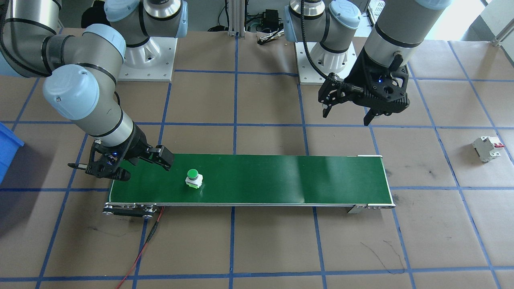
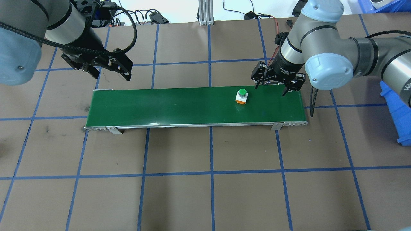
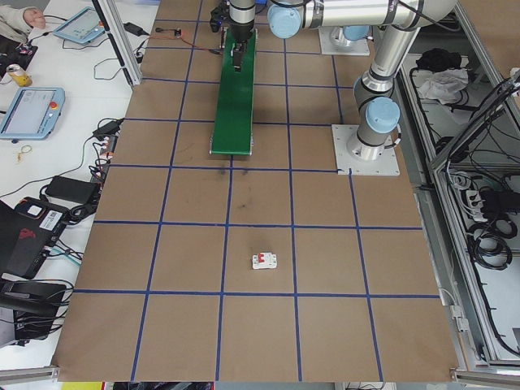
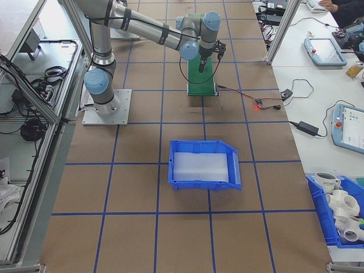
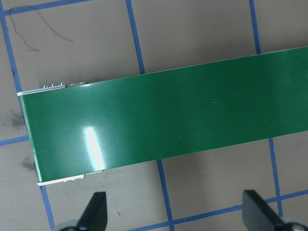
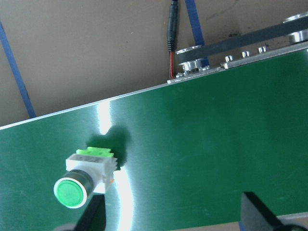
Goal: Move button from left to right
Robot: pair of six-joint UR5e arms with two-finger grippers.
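The button (image 2: 241, 96) stands upright on the green belt (image 2: 179, 106) of a small conveyor, towards the belt's right end as seen from behind the robot. Its round green cap points up and its white and light-green base rests on the belt. Nothing holds it.

The right tool (image 2: 276, 86) hangs over the middle of the belt's width, just to the right of the button and a little behind it. Its two fingers are spread apart and they grip nothing. In the right wrist view the button (image 6: 86, 174) sits low at the left, close to one dark fingertip (image 6: 91, 216), but I cannot tell if they touch.

The left tool (image 2: 109, 72) is high above the left part of the belt. Its fingers are also apart and empty. The left wrist view shows only the bare left end of the belt (image 5: 168, 127).

A white circuit breaker (image 1: 488, 148) with a red lever lies on the bench, well apart from the conveyor, beyond its left end. A blue bin (image 4: 203, 165) stands on the bench beyond the right end.
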